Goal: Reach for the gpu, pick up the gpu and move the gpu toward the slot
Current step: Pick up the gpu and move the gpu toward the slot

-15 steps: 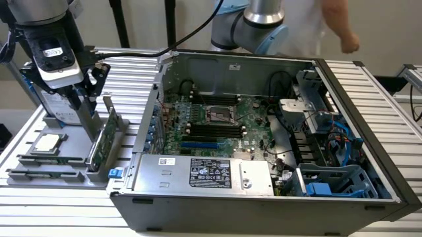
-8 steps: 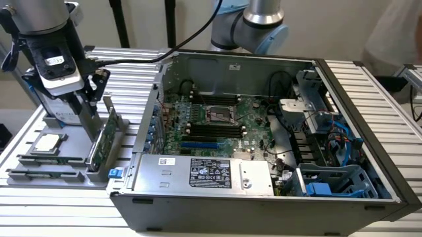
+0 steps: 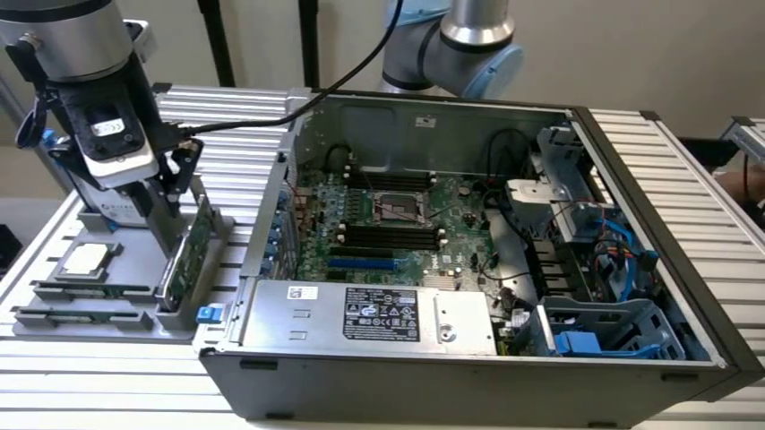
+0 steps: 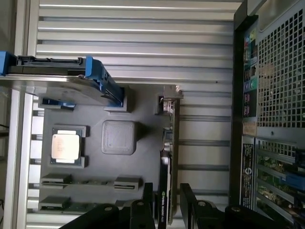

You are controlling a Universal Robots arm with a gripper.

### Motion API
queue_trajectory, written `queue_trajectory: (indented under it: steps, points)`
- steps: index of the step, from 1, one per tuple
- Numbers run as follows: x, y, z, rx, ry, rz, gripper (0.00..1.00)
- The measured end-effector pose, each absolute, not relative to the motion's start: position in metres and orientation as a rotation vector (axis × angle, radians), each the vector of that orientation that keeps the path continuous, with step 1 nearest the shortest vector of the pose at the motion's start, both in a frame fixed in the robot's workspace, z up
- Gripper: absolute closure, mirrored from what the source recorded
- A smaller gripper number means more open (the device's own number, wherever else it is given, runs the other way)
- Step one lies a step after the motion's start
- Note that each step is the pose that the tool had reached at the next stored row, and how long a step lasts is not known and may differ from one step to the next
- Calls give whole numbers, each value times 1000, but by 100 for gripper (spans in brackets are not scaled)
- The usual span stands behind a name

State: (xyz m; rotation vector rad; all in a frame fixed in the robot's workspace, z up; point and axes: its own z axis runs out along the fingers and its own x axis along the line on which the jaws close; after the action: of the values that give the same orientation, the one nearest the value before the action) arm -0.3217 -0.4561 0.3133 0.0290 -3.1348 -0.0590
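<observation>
The gpu [image 3: 186, 253] is a thin green card standing on edge in the grey fixture tray [image 3: 72, 296], at the exterior view's left of the open computer case [image 3: 478, 376]. In the wrist view the gpu [image 4: 169, 162] appears edge-on, its silver bracket [image 4: 170, 98] at the far end. My gripper [image 3: 171, 212] hangs just above the card's top edge. It is open [image 4: 167, 207], with one black finger [image 4: 148, 202] on each side of the card and narrow gaps between. The blue expansion slot [image 3: 358, 265] lies on the motherboard inside the case.
The tray also holds a silver hard drive with blue rails [image 4: 62, 78], a processor chip [image 4: 65, 147] and memory sticks [image 4: 90, 182]. The case's rear wall [image 4: 267, 95] stands close beside the tray. A power supply [image 3: 371, 313] and a drive cage [image 3: 597, 331] line the case's near side.
</observation>
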Motion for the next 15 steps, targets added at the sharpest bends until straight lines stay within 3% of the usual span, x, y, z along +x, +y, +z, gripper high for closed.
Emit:
queue_trajectory:
  steps: [15]
  points:
    - [-322,-456,286,29,-3135,-59,62]
